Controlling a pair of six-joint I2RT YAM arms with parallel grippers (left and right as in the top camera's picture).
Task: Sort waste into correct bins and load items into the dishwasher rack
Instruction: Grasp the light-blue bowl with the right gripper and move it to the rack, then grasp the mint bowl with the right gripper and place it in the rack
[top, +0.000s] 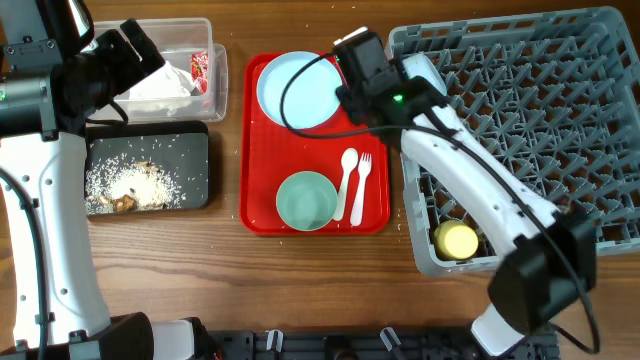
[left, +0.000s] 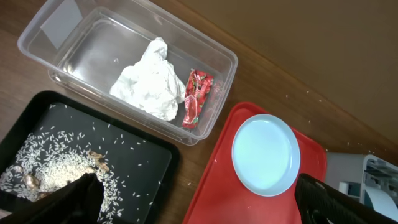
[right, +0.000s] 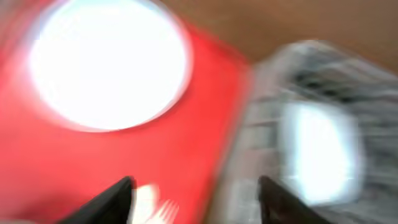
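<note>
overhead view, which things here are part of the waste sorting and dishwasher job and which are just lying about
Part of the job: napkin, red wrapper, clear tub, rice, black tray, blue plate, green bowl, spoon, fork, yellow cup, grey rack.

Just there: red serving tray, wooden table.

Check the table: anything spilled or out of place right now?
Stray rice grains lie on the table beside the red tray, outside the black tray where the rice pile sits. Nothing else looks off.
</note>
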